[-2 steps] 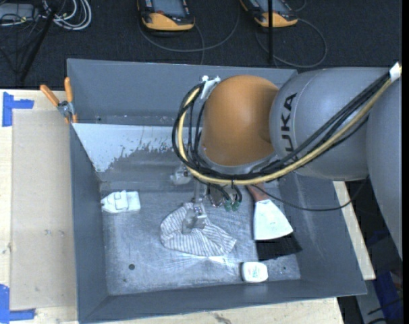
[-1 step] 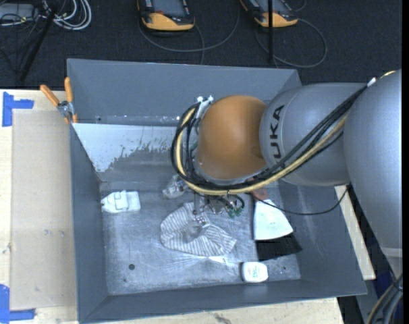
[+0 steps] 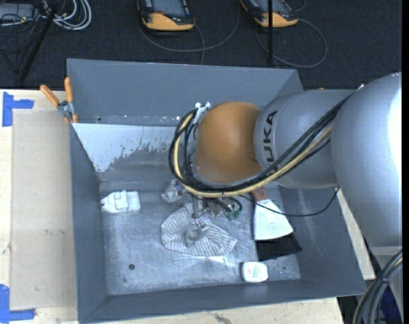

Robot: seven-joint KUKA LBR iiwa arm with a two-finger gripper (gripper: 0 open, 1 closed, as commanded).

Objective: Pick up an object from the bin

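1. The striped grey-and-white cloth (image 3: 191, 243) lay crumpled on the bin floor, a little near of centre. It was the thing directly under the tool: soft and bunched, with folds standing proud that a claw could pinch.
2. The gripper (image 3: 194, 229) sat low over the cloth's middle, seemingly pressed into a raised fold. Whether the claw was apart or together, I could not tell; its tip was lost against the stripes.
3. My read was that the grasp itself was the step in hand. The tool was down on the fabric, and nothing was lifted off the floor yet.
4. The orange wrist cover (image 3: 225, 144) and its looped cables (image 3: 181, 154) hung right above. The arm came in from the right, so the tool pointed straight down, which suits a limp, flat thing.
5. Just far and left of the cloth lay a small clear crumpled piece (image 3: 171, 193), close enough that it might get dragged along.
6. To the right, a white card (image 3: 270, 223) lay partly beneath the arm.
7. Near and right, a small white rounded block (image 3: 254, 271) sat just beside the cloth's edge.
8. A white boxy piece (image 3: 120, 201) lay well apart on the left.
9. The bin (image 3: 90, 248) sloped its walls inward, which likely explained why everything sat on the flat floor.
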